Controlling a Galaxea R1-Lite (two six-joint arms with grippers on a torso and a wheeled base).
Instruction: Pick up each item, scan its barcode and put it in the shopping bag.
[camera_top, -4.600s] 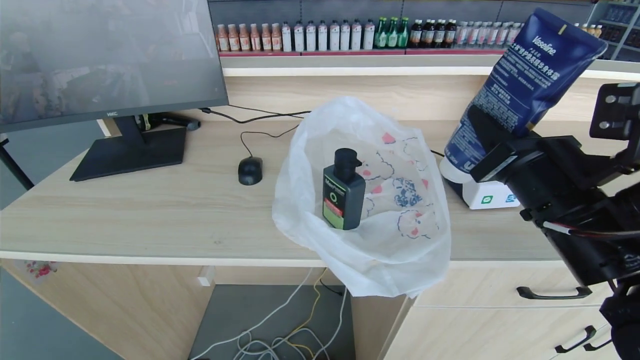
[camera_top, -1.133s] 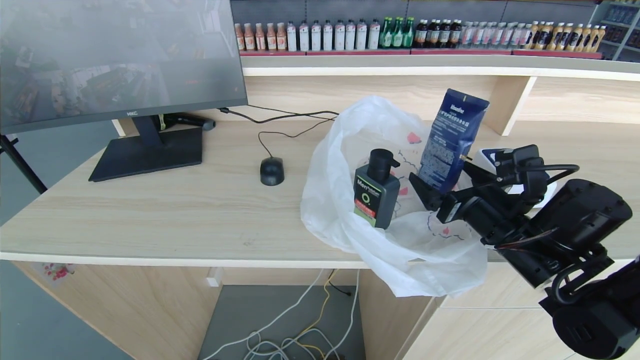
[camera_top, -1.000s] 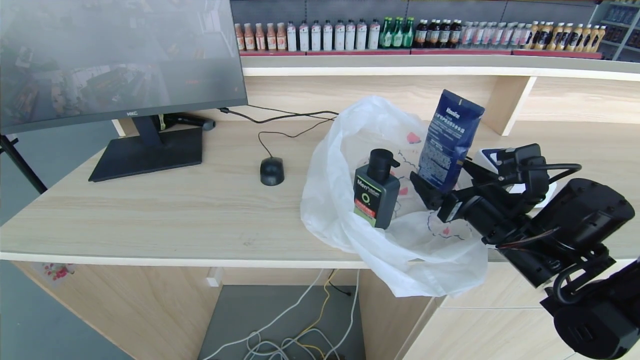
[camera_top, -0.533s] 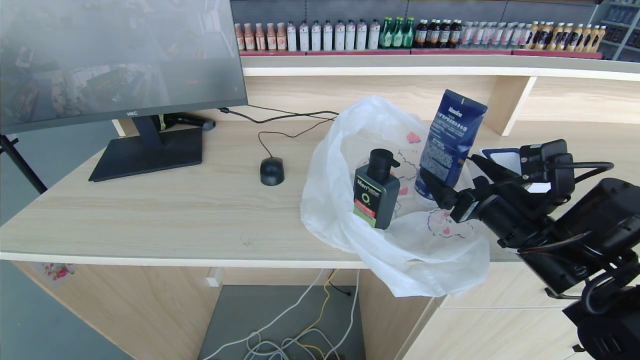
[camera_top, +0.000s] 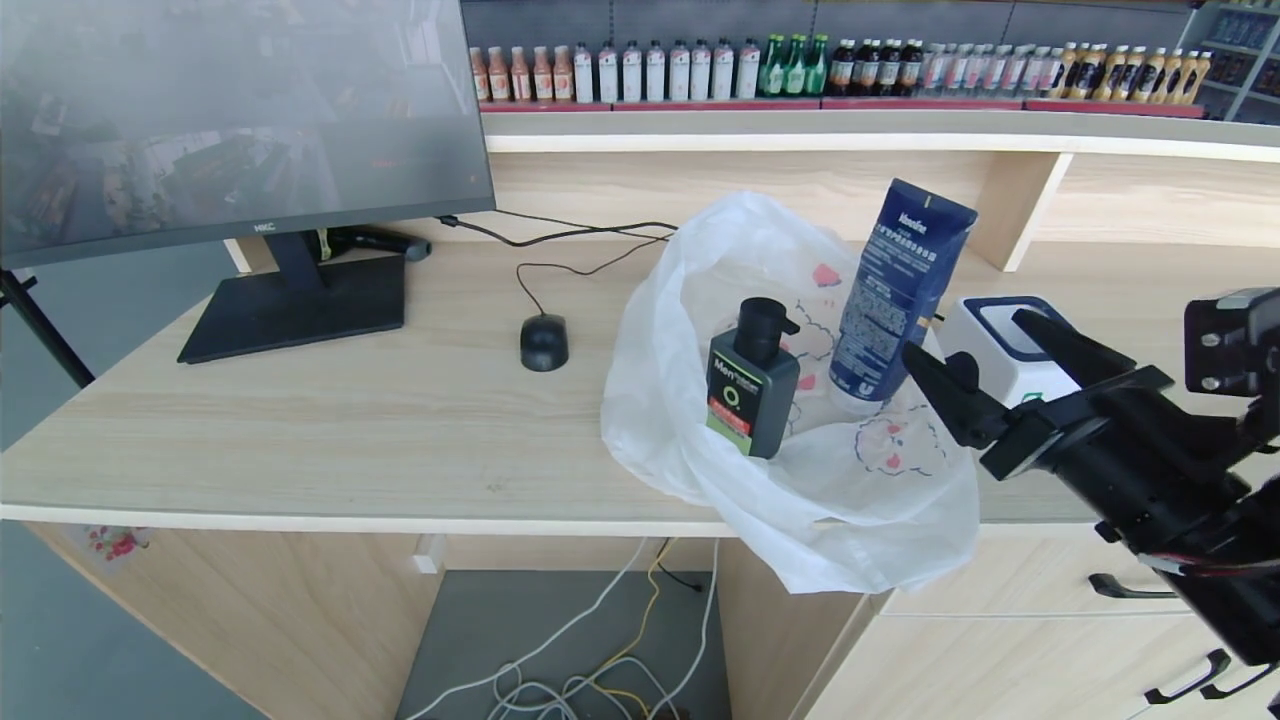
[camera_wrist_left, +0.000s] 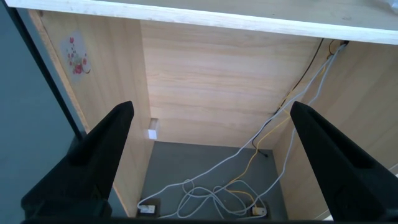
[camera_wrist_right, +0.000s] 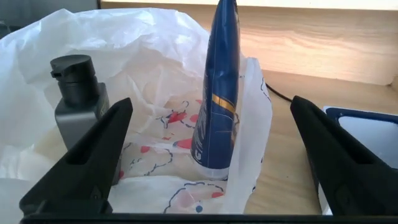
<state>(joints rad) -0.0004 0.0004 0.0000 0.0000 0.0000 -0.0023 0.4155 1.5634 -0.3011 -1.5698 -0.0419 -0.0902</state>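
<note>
A blue tube (camera_top: 900, 290) stands cap down inside the white shopping bag (camera_top: 690, 290), leaning slightly, with nothing holding it. To its left in the bag stands a dark pump bottle (camera_top: 752, 385). My right gripper (camera_top: 964, 335) is open and empty, just to the right of the bag and apart from the tube. The right wrist view shows the tube (camera_wrist_right: 217, 106), the pump bottle (camera_wrist_right: 78, 93) and the bag (camera_wrist_right: 155, 37) ahead of the spread gripper (camera_wrist_right: 211, 106). My left gripper (camera_wrist_left: 211, 106) hangs open and empty below the counter.
A white scanner (camera_top: 990, 345) with a blue top sits right of the bag, behind my right fingers. A monitor (camera_top: 240, 110) and a mouse (camera_top: 544, 342) stand to the left on the wooden counter (camera_top: 300, 430). Cables (camera_wrist_left: 211, 193) lie on the floor underneath.
My right gripper carried the tube from the scanner into the bag, set it down, opened and drew back to the right. The tube stays standing. The head view shifted early on.
</note>
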